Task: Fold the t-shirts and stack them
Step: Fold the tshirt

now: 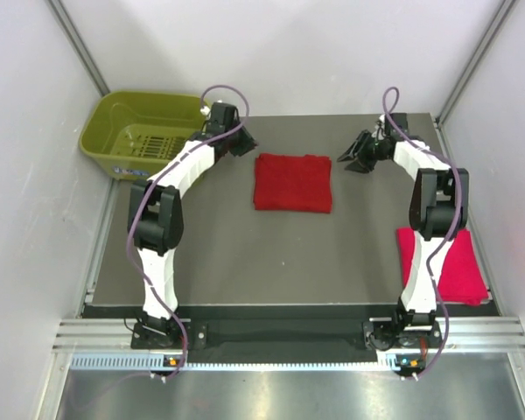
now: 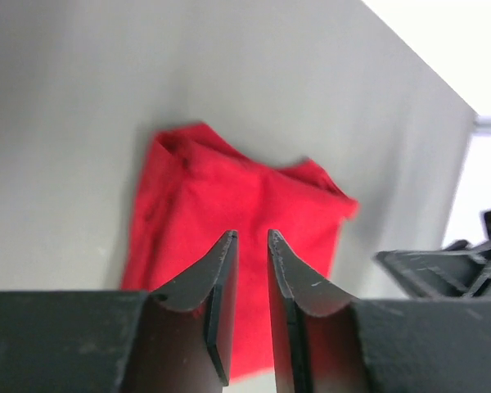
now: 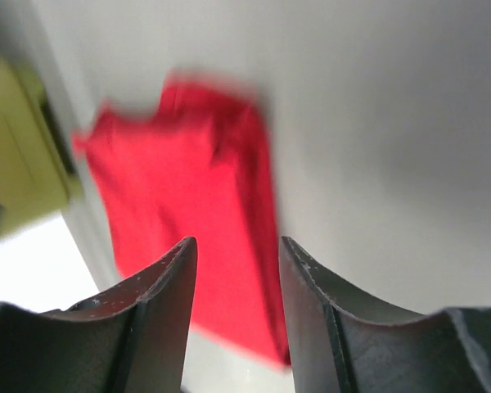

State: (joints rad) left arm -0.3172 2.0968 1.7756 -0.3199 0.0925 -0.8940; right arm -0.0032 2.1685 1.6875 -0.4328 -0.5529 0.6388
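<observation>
Left gripper [image 2: 252, 237] and right gripper [image 3: 237, 246], jaws parted and empty, held clear of the fold.
Deep red t-shirt [image 1: 292, 182] is laid folded mid-worktop [image 1: 245, 254] between them; pinkish t-shirt [image 1: 459, 267] is seen at the right near edge, seemingly awaiting stacking.

The top camera looks down from above and behind the arm bases. It is far enough away to take in the whole table [image 1: 219, 262], the basket [image 1: 105, 144] at far left, the red shirt [image 1: 292, 182] mid-table and the pink shirt [image 1: 464, 271] at near right.

The left wrist camera sits just behind the left gripper [image 2: 251, 237] and faces right, close over the red shirt [image 2: 229, 205].

The right wrist camera sits behind the right gripper [image 3: 236, 246] and faces left at the same shirt [image 3: 188, 188], blurred, with the basket [image 3: 16, 139] at its left edge.

All three views share that shirt.
</observation>
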